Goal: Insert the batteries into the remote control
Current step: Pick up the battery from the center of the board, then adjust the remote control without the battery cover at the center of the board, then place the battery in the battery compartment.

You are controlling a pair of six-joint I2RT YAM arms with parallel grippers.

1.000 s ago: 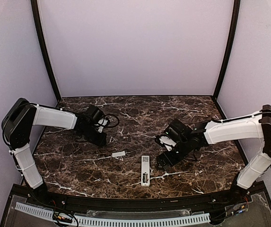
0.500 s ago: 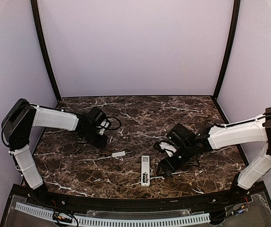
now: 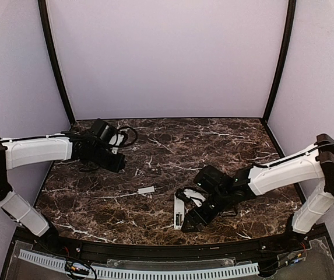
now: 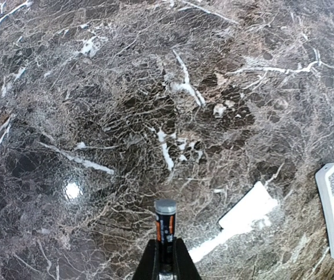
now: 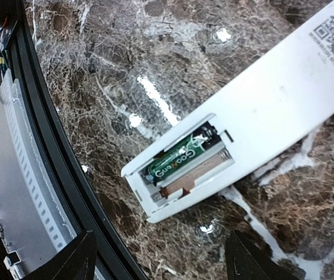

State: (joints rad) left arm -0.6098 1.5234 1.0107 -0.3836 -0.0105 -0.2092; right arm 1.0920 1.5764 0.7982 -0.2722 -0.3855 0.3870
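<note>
A: What is inside the battery compartment (image 5: pixel 184 166) of the remote control (image 3: pixel 178 211)?

B: One green battery (image 5: pixel 175 160). It fills one of the two slots.

A: How does the remote lie?

B: Back side up on the counter (image 3: pixel 213 140), at the middle of the near edge. Its long axis runs from near to far, and the open compartment is at the near end.

A: And the pincers?

B: The right pincer (image 5: pixel 161 256) hangs over that near end, fingers spread, pinching nothing. The left pincer (image 4: pixel 165 248), at the far left, pinches a black-and-orange battery (image 4: pixel 165 219).

A: The count?

B: One remote, two batteries and one white battery cover (image 3: pixel 146 190), which lies left of the remote.
</note>
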